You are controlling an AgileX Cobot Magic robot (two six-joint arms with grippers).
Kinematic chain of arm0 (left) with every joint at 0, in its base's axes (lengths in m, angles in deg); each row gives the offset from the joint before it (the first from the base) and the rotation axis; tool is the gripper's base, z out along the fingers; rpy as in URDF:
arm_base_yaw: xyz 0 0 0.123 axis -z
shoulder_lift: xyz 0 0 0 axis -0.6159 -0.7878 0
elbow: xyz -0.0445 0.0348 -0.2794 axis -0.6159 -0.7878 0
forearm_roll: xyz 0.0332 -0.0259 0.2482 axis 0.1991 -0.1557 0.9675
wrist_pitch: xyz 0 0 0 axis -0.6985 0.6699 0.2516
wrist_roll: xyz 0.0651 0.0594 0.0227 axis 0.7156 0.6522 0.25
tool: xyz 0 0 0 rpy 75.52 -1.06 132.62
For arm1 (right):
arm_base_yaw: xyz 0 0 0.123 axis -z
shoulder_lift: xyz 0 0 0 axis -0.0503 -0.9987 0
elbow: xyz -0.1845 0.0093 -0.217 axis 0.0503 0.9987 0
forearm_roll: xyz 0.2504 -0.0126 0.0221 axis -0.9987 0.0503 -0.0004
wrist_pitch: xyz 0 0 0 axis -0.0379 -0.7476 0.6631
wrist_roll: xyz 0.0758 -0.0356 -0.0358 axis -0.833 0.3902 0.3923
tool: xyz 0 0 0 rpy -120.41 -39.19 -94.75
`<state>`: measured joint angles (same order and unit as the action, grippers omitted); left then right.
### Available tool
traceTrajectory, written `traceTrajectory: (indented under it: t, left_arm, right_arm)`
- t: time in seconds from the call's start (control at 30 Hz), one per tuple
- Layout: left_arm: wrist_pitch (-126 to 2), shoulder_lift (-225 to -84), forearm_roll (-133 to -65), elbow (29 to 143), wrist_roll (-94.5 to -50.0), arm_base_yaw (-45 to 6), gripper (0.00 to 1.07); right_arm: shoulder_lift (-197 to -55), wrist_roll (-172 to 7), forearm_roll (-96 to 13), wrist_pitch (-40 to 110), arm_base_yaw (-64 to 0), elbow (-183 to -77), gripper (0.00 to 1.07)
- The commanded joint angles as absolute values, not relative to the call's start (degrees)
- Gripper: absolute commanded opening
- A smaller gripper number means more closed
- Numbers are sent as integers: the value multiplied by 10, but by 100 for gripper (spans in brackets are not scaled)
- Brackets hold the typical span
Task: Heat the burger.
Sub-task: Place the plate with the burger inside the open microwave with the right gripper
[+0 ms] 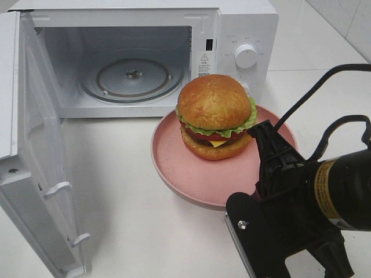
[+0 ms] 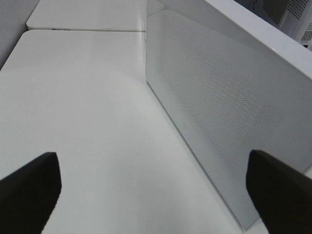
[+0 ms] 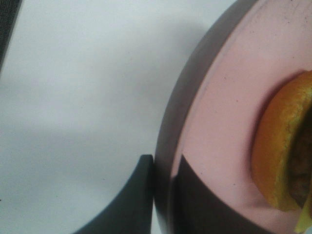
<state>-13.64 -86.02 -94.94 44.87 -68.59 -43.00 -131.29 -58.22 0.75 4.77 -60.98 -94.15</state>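
Note:
The burger, with a glossy brown bun, lettuce, tomato and cheese, stands upright on a pink plate in front of the open microwave. My right gripper is shut on the plate's near right rim. In the right wrist view one finger lies outside and one inside the plate's rim, with my right gripper pinching it and the burger close by. The plate is held clear of the table. My left gripper is open and empty beside the microwave door; it does not show in the exterior high view.
The microwave door is swung wide open at the left. Inside, a glass turntable lies bare. The white control panel with a round knob stands just behind the burger. White tabletop spreads in front of the cavity.

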Motion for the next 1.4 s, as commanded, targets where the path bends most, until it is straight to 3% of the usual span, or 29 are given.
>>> traceTrajectory:
  t: [0.03, 0.4, 0.7, 1.03, 1.4]
  left_arm:
    - [-141, -849, -950, 449, -685, -427, 98]
    - [-141, -849, -950, 449, -685, -427, 98]
    - [-141, -849, -950, 449, -685, -427, 98]
    - [-141, -849, -950, 449, -685, -427, 98]
    - [-141, -849, -950, 449, -685, -427, 98]
  right_arm:
    - [-1311, -521, -6, 89, -588, -943, 0]
    - [-1311, -344, -90, 123, -526, -943, 0]
    - [-1311, -127, -269, 157, -461, -943, 0]
    - [-1311, 3, -376, 166, -428, -944, 0]
    - [-1313, 8, -371, 169, -428, -944, 0]
